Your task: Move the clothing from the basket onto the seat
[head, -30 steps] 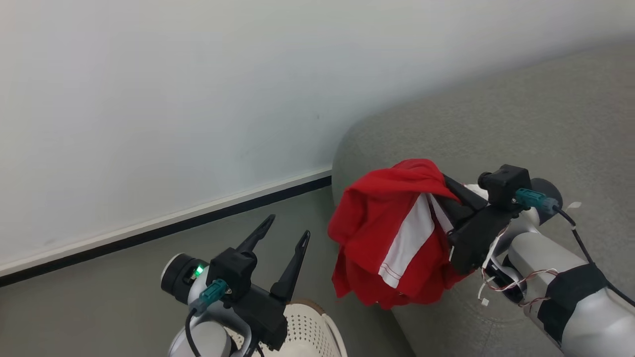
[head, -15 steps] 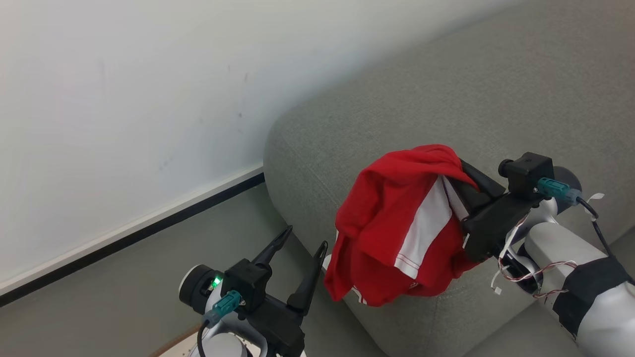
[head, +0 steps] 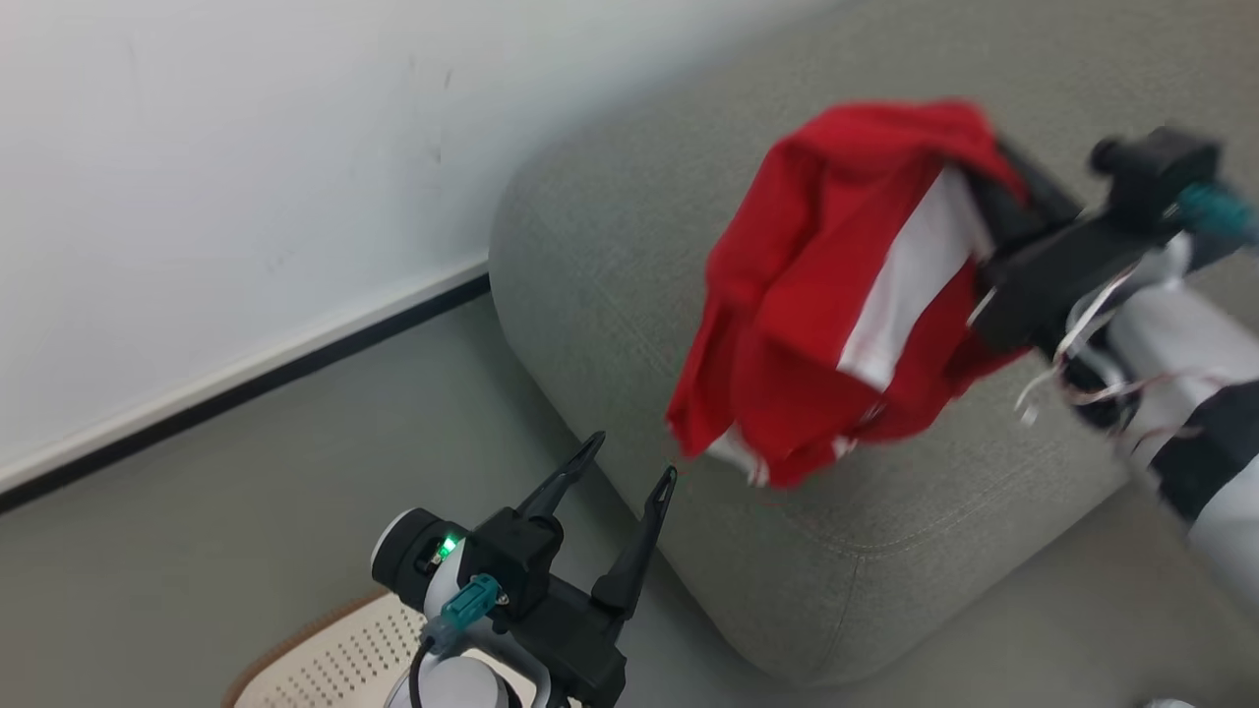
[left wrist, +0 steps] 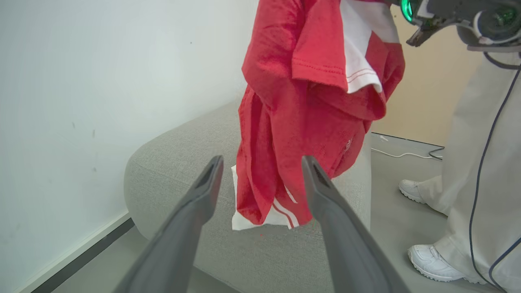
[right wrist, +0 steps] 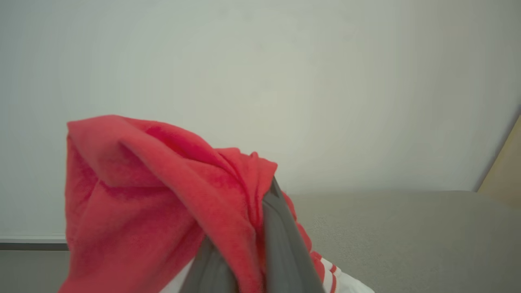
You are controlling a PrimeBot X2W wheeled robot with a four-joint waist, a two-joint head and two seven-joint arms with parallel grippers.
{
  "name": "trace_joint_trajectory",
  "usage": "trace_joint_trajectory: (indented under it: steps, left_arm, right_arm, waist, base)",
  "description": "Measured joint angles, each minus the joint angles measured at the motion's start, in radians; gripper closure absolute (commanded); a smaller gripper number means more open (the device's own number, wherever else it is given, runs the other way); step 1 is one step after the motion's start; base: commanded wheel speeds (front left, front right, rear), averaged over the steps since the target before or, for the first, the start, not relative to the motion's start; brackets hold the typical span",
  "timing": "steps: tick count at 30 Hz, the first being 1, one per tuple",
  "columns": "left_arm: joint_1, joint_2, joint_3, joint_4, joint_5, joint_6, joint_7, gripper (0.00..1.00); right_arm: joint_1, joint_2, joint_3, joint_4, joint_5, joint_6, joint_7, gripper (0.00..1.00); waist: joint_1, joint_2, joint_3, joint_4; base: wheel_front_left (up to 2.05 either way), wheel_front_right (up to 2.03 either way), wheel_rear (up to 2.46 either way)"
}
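Saw soft matt cloth on the clothing (head: 807, 295), coarse grey weave on the seat (head: 610, 256), perforated plastic on the basket (head: 329, 667).

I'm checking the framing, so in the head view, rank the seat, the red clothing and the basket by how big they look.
Largest: the seat.
Then the clothing, held up nearer the camera, so it may look oversized.
Smallest: the basket, cut off at the frame's edge.
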Motion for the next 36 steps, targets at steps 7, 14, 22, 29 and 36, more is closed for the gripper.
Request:
trace_joint_trajectory:
  steps: [7,14,22,29,36]
  left_arm:
    - [-0.022,0.021,-0.012,-0.066,0.042,0.008,0.031,0.00]
    - [-0.057,0.040,-0.012,-0.139,0.059,0.009,0.057,0.00]
    - [-0.103,0.054,-0.010,-0.203,0.081,0.017,0.076,0.00]
    - [-0.139,0.082,-0.006,-0.259,0.116,0.017,0.092,0.00]
    - [-0.221,0.100,0.013,-0.322,0.137,0.018,0.106,0.00]
  right_arm:
    - [-0.160,-0.065,-0.087,0.057,0.032,0.000,0.000,1.00]
    - [-0.285,-0.120,-0.143,0.103,0.051,0.001,0.000,1.00]
    - [-0.414,-0.161,-0.183,0.156,0.053,0.005,0.006,1.00]
    - [-0.425,-0.148,-0.188,0.209,0.054,-0.001,0.008,1.00]
    - [-0.442,-0.123,-0.189,0.262,0.054,-0.011,0.008,1.00]
  waist:
    - [0.0000,0.0001,0.078,0.042]
    - [0.0001,0.0001,0.167,0.102]
    - [0.0001,0.0001,0.283,0.163]
    - [0.0001,0.0002,0.391,0.199]
    - [0.0002,0.0002,0.500,0.214]
  base:
    - [0.00,0.00,0.00]
    - [0.00,0.00,0.00]
    - [0.00,0.00,0.00]
    - [0.00,0.00,0.00]
    - [0.00,0.00,0.00]
